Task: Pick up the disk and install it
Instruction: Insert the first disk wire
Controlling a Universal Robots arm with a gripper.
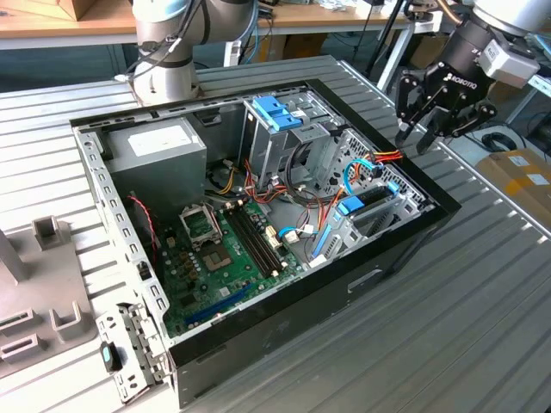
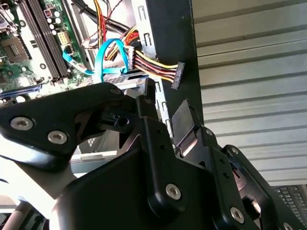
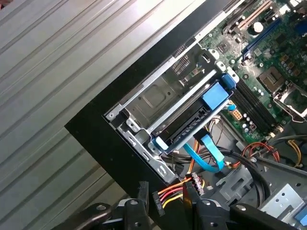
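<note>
The open computer case (image 1: 258, 215) lies on its side on the ribbed metal bench (image 1: 482, 284), its black outer wall facing the near edge. In the exterior view the gripper (image 1: 419, 136) hangs just outside the case's corner at about 2 o'clock from the motherboard (image 1: 228, 249), above the bench and clear of everything. Its black fingers (image 1: 405, 129) look spread apart with nothing between them, though the angle is poor and I would not swear to the width of the gap. In the first wrist view the fingertips (image 3: 142, 190) stand apart on either side of a loose power connector (image 3: 165, 195) on red, yellow and black wires, without touching it.

The disk (image 1: 366, 205) sits inside the case, in the drive bay by the case wall, at about 3 o'clock from the motherboard. Its blue carrier rails show along the edge, and a blue data cable (image 3: 206, 155) loops out from beside it. In the first wrist view the disk (image 3: 192, 122) lies slotted in the grey metal bay, blue rail uppermost.

At 12 o'clock from the motherboard stands a metal drive cage with a blue latch (image 1: 277, 112) on top, and at 10 o'clock the grey power-supply box (image 1: 157, 151). The arm's base (image 1: 164, 73) stands on the bench behind the case.
</note>
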